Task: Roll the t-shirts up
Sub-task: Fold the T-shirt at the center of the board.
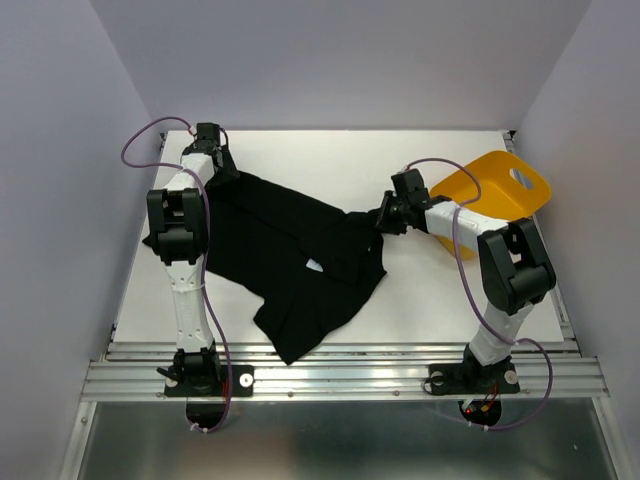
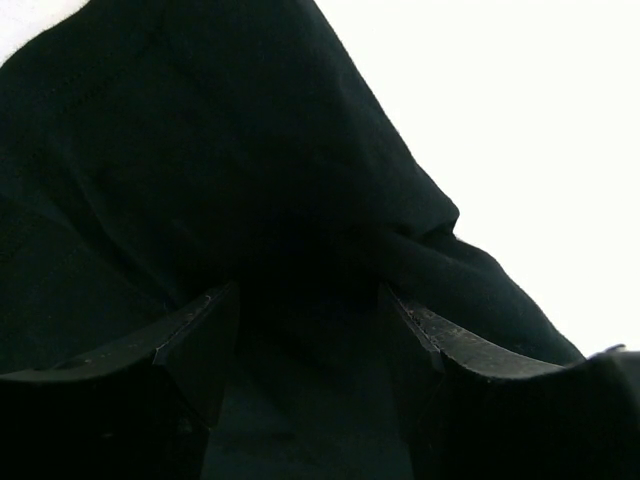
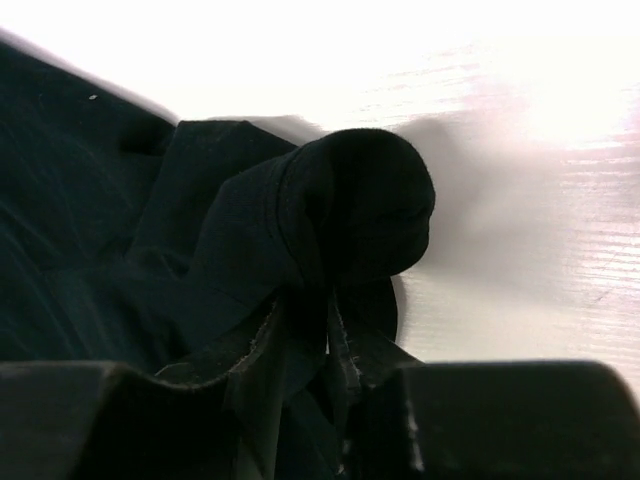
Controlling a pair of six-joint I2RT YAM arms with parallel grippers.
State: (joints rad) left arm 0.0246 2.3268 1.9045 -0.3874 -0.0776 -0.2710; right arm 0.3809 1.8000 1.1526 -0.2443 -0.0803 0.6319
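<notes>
A black t-shirt (image 1: 290,260) lies spread and crumpled across the middle of the white table, with a small white label (image 1: 314,265) showing. My left gripper (image 1: 222,172) is at the shirt's far left corner. In the left wrist view it (image 2: 310,335) is open, its fingers (image 2: 200,330) wide apart with black cloth (image 2: 250,170) under and between them. My right gripper (image 1: 381,217) is at the shirt's right edge. In the right wrist view it (image 3: 328,330) is shut on a bunched fold of the t-shirt (image 3: 350,200), just above the table.
A yellow plastic tub (image 1: 495,190) lies tipped at the back right, just behind my right arm. Grey walls close in the table (image 1: 420,290) on the left, back and right. A metal rail (image 1: 350,365) runs along the near edge.
</notes>
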